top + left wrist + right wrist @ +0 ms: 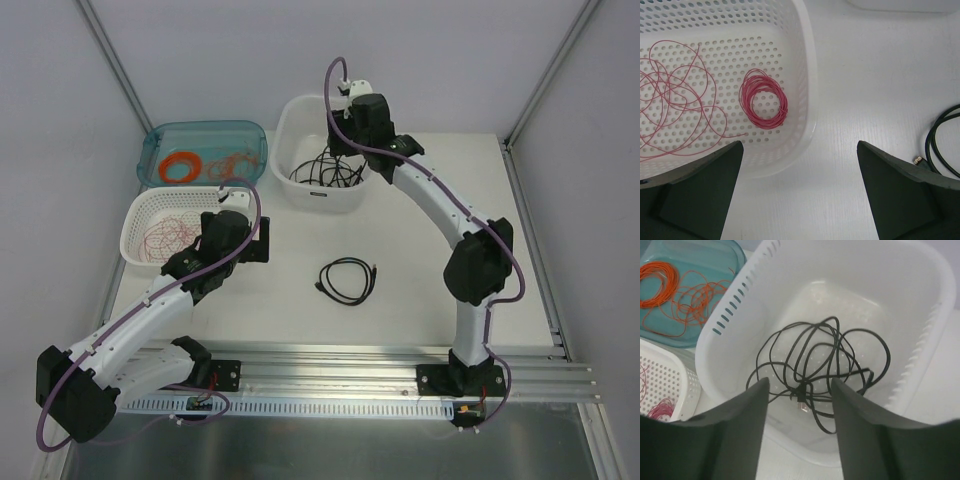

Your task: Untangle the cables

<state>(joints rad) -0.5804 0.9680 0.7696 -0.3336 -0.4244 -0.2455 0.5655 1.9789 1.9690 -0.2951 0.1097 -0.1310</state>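
Here, blk cables [800, 390] in white tub [940, 300], red wires [163, 238] in basket [807, 75].

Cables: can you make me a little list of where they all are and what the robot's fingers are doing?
tub: tangled black cables
tray: orange wires, loose, plus orange ring
basket: red wires, loose, plus red ring
table: one coiled cable, black
left fingers: wide open, over basket edge
right fingers: apart over tub, holding nothing
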